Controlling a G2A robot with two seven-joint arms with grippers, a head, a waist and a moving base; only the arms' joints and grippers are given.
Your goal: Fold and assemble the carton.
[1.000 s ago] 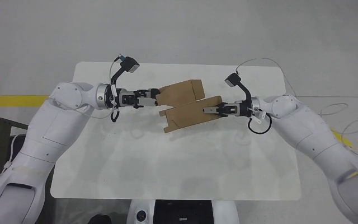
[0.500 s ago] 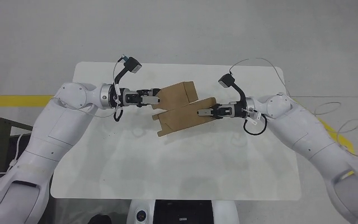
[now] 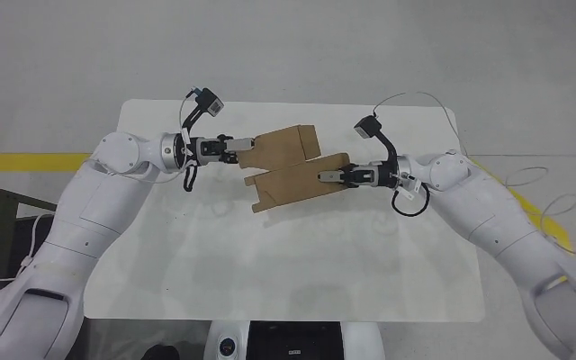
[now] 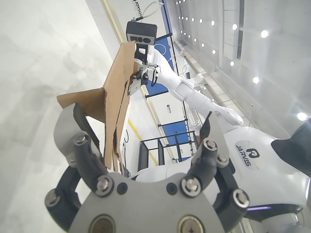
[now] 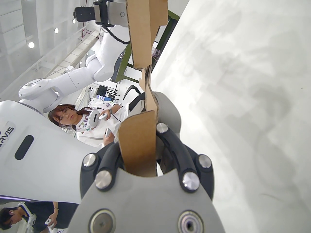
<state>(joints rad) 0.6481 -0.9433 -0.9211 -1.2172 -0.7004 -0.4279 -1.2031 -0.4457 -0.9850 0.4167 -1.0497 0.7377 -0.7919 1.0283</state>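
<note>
Over the white table (image 3: 270, 270), right gripper (image 3: 329, 176) clamps one end of flat brown cardboard carton (image 3: 286, 164) as anchor; left gripper (image 4: 139, 112), spread wide, straddles opposite flap, likely for folding.

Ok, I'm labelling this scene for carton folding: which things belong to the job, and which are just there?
Job: carton, gripped by the right end effector; left end effector, open at its other end.
Just there: table; yellow floor stripe.
</note>
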